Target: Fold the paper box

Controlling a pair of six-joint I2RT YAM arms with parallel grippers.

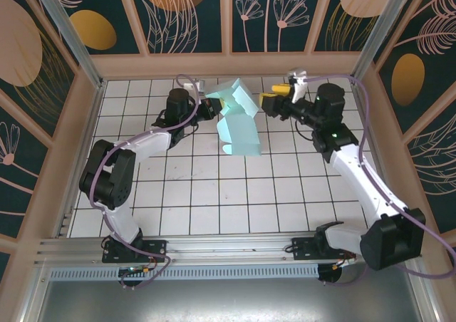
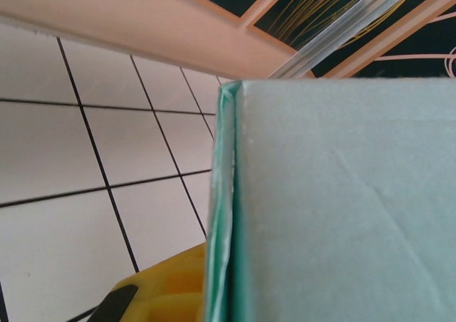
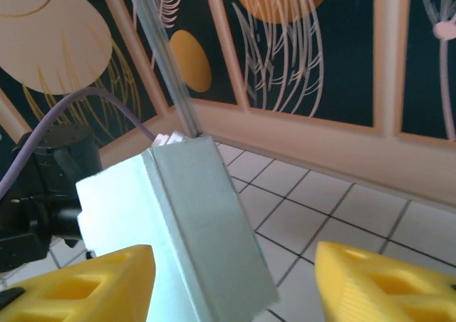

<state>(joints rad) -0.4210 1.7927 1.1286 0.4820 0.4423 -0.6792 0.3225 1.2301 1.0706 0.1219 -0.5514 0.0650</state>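
No legible text, label, brand, number or sign on any surface.

The paper box [image 1: 236, 119] is thin matt card in pale mint. Its faces are smooth with faint crease lines, and in the left wrist view its cut edge shows a whitish, slightly fibrous core. The right pincer [image 3: 231, 286] has fingers [image 3: 377, 283] of matt yellow plastic with moulded recesses. The surface [image 1: 214, 194] is white and tile-patterned, smooth with a mild sheen and dark grout lines. The arms [image 1: 356, 172] wear fairly glossy white and black plastic shells. The cable [image 3: 78, 100] has a smooth lilac sheath. The rail [image 1: 214, 247] is brushed metal. The walls [image 1: 185, 16] are printed panels in pale wood-look frames.
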